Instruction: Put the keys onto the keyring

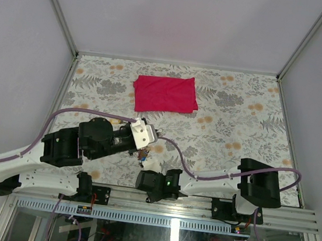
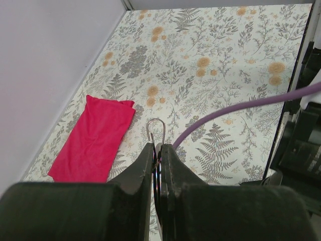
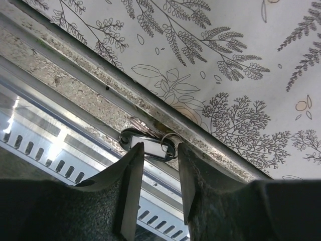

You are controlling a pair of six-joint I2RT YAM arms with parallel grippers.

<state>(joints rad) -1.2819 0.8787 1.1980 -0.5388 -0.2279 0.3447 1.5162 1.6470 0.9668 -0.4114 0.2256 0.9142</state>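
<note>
My left gripper [image 2: 157,146] is shut on the keyring [image 2: 156,129], a thin silver wire loop that sticks out past the fingertips above the floral table. In the top view this gripper [image 1: 146,137] hovers near the table's middle. My right gripper [image 3: 159,150] is open, its fingers on either side of a black key tag with a white label [image 3: 148,144]. The tag carries a small ring and lies with a tan key [image 3: 139,124] on the table's front edge. In the top view the right gripper [image 1: 144,178] is just below small coloured keys [image 1: 143,156].
A red cloth [image 1: 165,94] lies flat at the table's back middle, also in the left wrist view [image 2: 93,140]. A purple cable [image 2: 235,111] crosses the table by the left gripper. A metal rail [image 3: 60,125] runs along the front edge under the right gripper.
</note>
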